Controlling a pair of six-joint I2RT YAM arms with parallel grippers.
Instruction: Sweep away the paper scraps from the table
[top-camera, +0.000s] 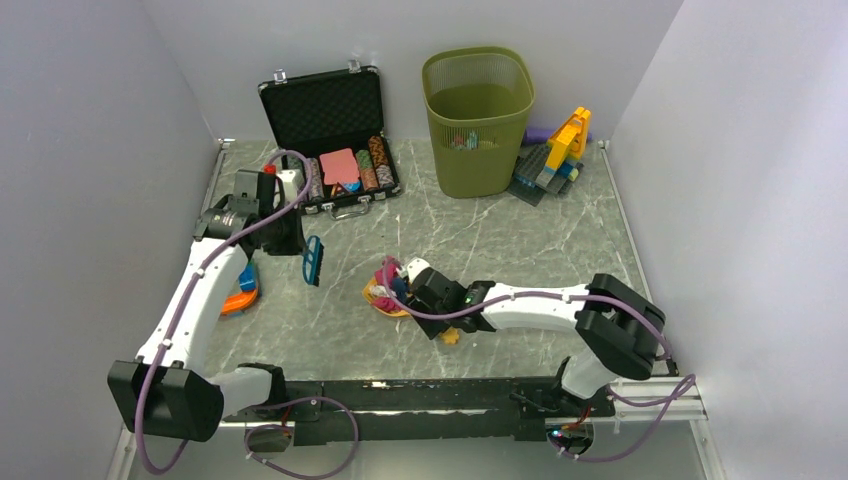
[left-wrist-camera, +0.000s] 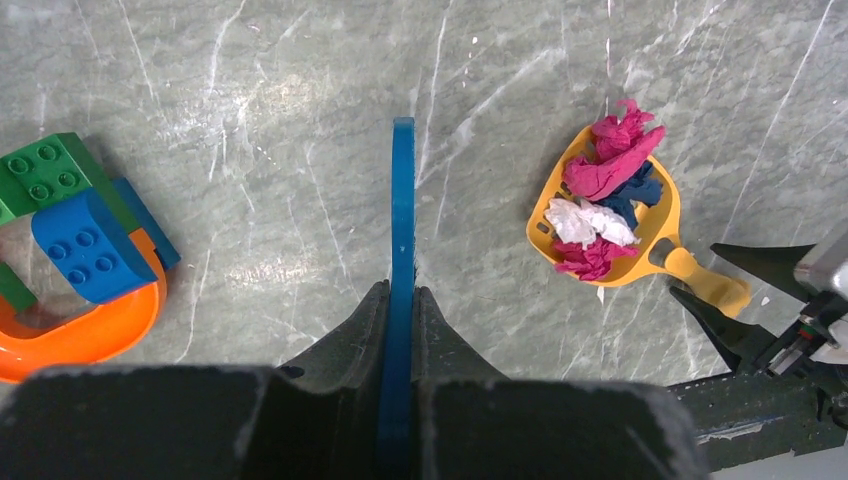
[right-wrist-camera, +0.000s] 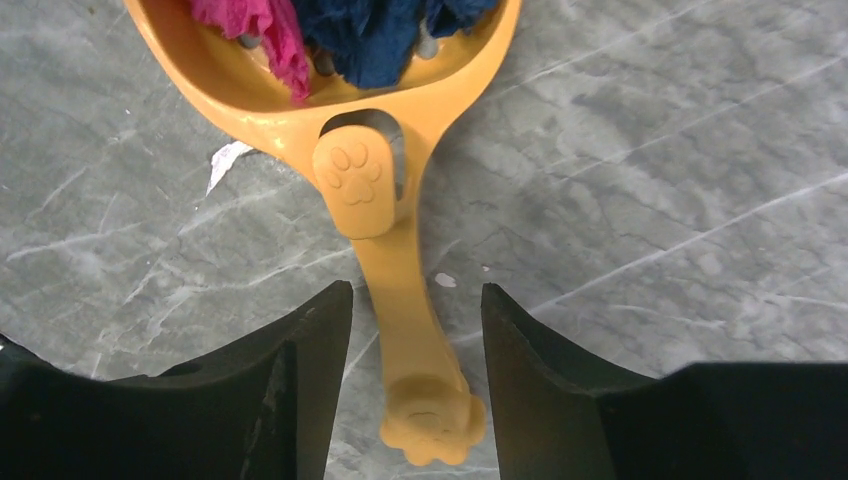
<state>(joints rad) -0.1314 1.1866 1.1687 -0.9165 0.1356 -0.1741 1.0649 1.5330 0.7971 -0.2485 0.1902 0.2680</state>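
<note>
Right gripper (right-wrist-camera: 415, 300) jaws spread, straddling the yellow dustpan (right-wrist-camera: 400, 270) handle, not clamped. Paper scraps (left-wrist-camera: 600, 200) sit piled in the pan on the table (left-wrist-camera: 280, 150). Left gripper (left-wrist-camera: 402, 292) pinches the blue brush (left-wrist-camera: 402, 200), well clear. Looks like the pickup step: you close on the handle, lift level, head for the green bin (top-camera: 477, 120).

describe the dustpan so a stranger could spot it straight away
Start at the olive bin at the table's back and come toward the arms to mid-table. The dustpan lies there, its handle between the right gripper's open fingers. It is the only yellow scoop, heaped with pink, navy and white paper scraps.
</note>
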